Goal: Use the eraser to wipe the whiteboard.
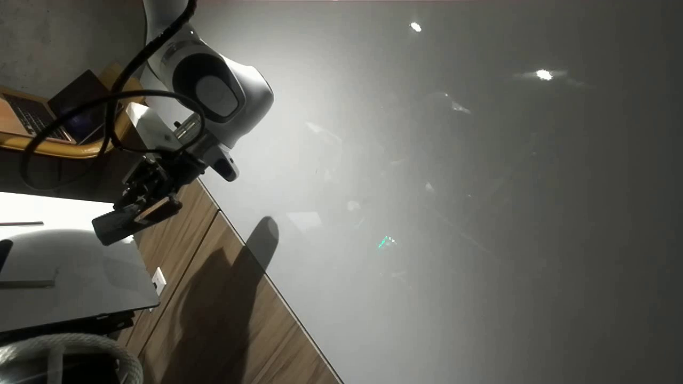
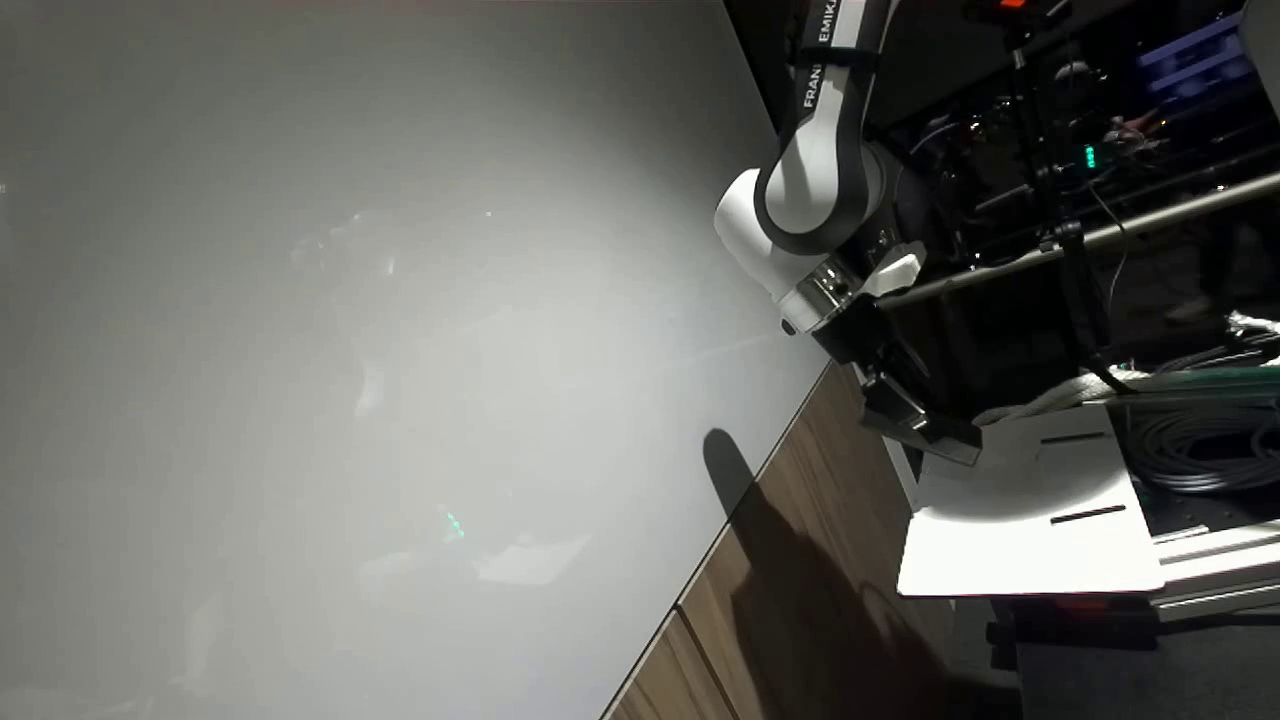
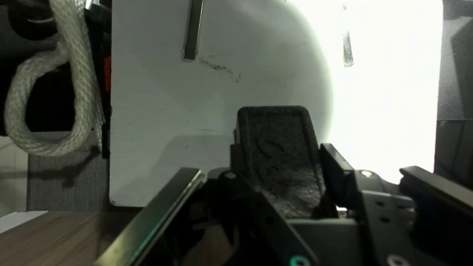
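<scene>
Eraser (image 3: pixel 279 147) clamped between fingers (image 3: pixel 337 177), jutting past them

eraser (image 3: pixel 279 140) in tool (image 3: pixel 284 162), in front of tabletop (image 3: pixel 147 111) in wrist view, rope (image 3: pixel 78 77) left of tabletop, panelling (image 1: pixel 288 341) between tabletop and whiteboard (image 1: pixel 427 320) in both exterior views, laptop (image 1: pixel 29 109) left of arm (image 1: pixel 251 93) in an exterior view

Light pools pale on the whiteboard (image 1: pixel 480 320) near the arm (image 1: pixel 251 96), fading to dim grey farther off; in an exterior view it carries two hard white glints (image 1: pixel 544 74). In both exterior views a dark shadow (image 1: pixel 219 304) crosses the wood panels (image 1: pixel 283 336), its rounded tip on the whiteboard. Glare burns part of the worktop (image 3: pixel 166 111) to blank white; in the wrist view the tool (image 3: pixel 284 166) looks soft and underlit.
</scene>
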Robot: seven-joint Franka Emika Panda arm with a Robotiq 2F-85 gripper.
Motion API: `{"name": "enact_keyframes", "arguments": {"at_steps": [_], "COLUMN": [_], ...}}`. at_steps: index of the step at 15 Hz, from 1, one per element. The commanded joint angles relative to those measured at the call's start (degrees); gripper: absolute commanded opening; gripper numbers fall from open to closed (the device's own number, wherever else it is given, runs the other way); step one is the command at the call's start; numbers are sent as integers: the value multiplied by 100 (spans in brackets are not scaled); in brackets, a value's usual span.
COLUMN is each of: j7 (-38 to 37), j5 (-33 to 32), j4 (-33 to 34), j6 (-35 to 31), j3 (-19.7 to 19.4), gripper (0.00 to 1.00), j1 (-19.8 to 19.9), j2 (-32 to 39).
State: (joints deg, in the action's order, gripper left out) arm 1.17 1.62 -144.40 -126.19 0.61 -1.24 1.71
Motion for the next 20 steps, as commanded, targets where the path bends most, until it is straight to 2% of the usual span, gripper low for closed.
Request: {"name": "enact_keyframes", "arguments": {"at_steps": [1,16,17,18,20], "j7": [72,88,87,82,80], "j5": [101,105,105,102,101], "j4": [81,62,60,58,52], "j6": [-192,-270,-270,-268,-266], "j3": [19,16,18,19,17], "gripper": [28,28,42,71,84], "j1": [15,49,48,46,48], "j2": [258,640,642,646,648]}}
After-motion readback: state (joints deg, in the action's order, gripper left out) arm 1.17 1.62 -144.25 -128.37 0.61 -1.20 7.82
